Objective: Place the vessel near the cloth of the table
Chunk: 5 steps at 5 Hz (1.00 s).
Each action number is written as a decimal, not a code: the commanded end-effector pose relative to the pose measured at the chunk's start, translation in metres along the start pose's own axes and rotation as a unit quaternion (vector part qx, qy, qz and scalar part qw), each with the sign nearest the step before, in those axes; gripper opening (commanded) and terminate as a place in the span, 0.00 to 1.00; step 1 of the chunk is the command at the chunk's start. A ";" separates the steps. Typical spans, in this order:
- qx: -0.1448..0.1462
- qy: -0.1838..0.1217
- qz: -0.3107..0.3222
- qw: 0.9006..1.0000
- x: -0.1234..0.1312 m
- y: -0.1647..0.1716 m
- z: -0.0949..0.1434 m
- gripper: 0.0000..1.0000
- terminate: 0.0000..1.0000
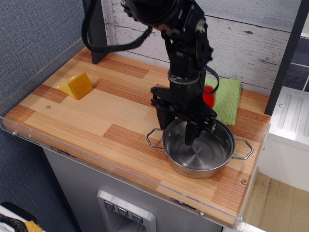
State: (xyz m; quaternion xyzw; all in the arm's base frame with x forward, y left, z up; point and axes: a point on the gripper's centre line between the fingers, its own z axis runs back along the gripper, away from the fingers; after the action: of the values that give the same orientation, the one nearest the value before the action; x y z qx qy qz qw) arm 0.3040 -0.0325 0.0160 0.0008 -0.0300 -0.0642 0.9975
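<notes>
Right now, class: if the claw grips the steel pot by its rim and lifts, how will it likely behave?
The steel pot looks rigid, so it should keep its shape. Its polished wall may slip between the claw fingers. Gripped at one side of the rim, it would probably tilt; its wide flat base should resist tipping when pushed.

One raised front view overlooks the table (72, 121).

My claw (177, 127) straddles the pot's (199, 151) back rim, jaws apart, one finger inside. Cloth (225, 99) lies just behind, on the table (87, 121).
</notes>
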 end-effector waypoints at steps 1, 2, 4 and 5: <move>0.009 -0.016 0.001 1.000 0.001 -0.009 0.014 0.00 0.00; -0.014 -0.037 -0.021 0.999 -0.002 -0.012 0.020 0.00 0.00; -0.109 -0.097 -0.064 0.987 -0.014 -0.008 0.055 0.00 0.00; -0.120 -0.087 -0.033 0.988 -0.020 0.004 0.069 0.00 0.00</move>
State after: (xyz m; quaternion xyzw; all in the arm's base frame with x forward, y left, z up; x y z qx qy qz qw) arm 0.2756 -0.0241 0.0658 -0.1252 -0.0748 -0.0953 0.9847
